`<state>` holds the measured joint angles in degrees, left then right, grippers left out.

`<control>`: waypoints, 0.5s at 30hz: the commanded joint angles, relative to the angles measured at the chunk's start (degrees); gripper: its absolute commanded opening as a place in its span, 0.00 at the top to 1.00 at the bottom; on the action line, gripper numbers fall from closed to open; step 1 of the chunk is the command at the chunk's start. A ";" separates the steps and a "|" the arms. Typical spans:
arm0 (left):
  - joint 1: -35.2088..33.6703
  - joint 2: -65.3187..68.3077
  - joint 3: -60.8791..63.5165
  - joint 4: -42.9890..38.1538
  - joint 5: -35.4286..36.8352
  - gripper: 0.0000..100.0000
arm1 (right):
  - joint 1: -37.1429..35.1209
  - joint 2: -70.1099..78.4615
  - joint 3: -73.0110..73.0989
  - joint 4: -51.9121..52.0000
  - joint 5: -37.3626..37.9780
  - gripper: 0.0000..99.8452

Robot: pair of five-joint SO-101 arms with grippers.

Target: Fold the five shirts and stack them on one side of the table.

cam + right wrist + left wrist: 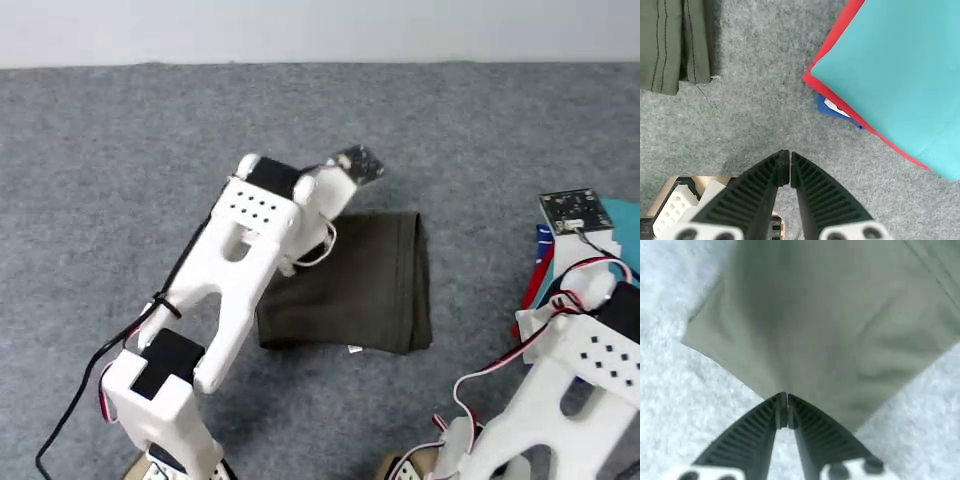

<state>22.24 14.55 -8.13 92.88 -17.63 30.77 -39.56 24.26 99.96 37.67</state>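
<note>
An olive shirt (370, 280) lies folded in the middle of the grey table. The left arm reaches over its left side. In the left wrist view my left gripper (782, 399) is shut with its tips on the edge of the olive shirt (830, 325). My right gripper (785, 155) is shut and holds nothing, hanging over bare carpet between the olive shirt (675, 45) and a stack at the right edge. That stack has a teal shirt (900, 75) on top, a red shirt (812, 81) under it and a blue shirt (850, 120) lowest. The stack's teal shirt (625, 220) peeks out beside the right arm.
Grey carpet (120, 150) covers the table, with open room at the left and back. A white wall (320, 30) runs along the far edge. The right arm's base and a wooden mount (675, 205) sit at the near edge.
</note>
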 commanded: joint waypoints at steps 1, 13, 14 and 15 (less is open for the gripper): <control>-1.23 2.20 -2.86 -4.75 0.53 0.99 | -0.13 -1.10 -0.35 0.22 0.09 0.99; -10.64 16.35 -3.74 -13.89 4.84 0.99 | -0.13 -1.19 -0.35 0.22 0.18 0.99; -10.64 16.18 -4.09 -13.71 4.84 0.99 | -0.13 -1.19 -0.35 0.22 0.18 0.99; -10.73 15.56 -4.44 -13.10 4.92 0.99 | -0.13 -1.19 -0.35 0.40 0.18 0.99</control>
<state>12.40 31.78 -9.80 80.04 -13.14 30.77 -39.56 24.26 99.96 37.67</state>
